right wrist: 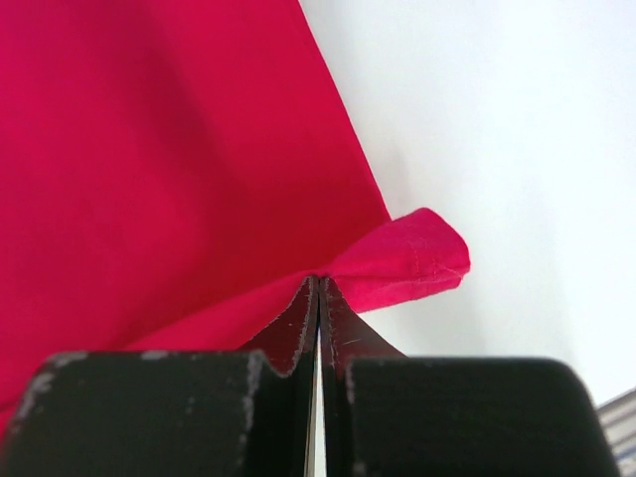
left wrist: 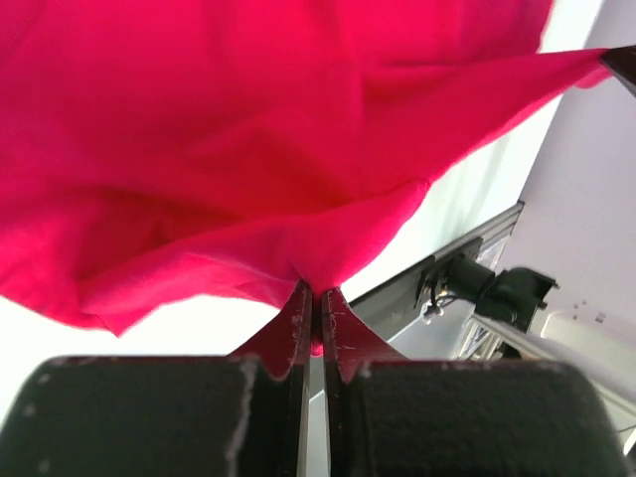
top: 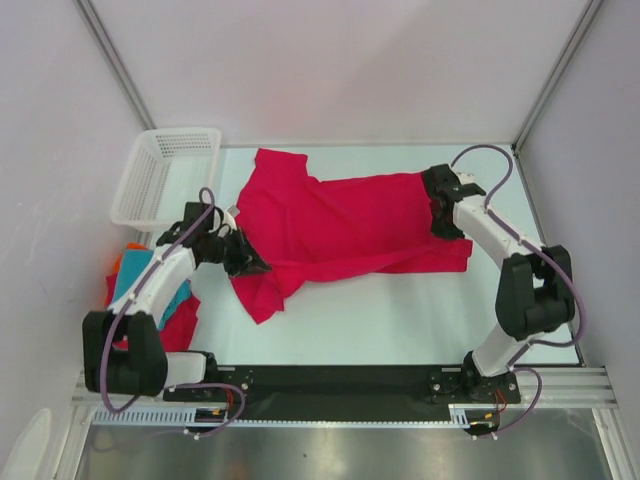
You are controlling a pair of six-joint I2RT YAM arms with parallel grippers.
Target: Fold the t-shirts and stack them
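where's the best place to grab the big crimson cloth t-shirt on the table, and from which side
Grip the big crimson cloth t-shirt by the pointed flap that juts toward the near edge. Come from the near side, low: the flap lies flat on the white table, clear of the bunched cloth, so a claw can pinch its tip.

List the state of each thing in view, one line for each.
crimson shirt: lying crumpled across the table, pinched at two ends.
left gripper: shut on the crimson shirt's edge.
right gripper: shut on the crimson shirt's edge.
folded shirts: stacked at the table's left edge, partly under the left arm.
basket: upright at the far left corner.
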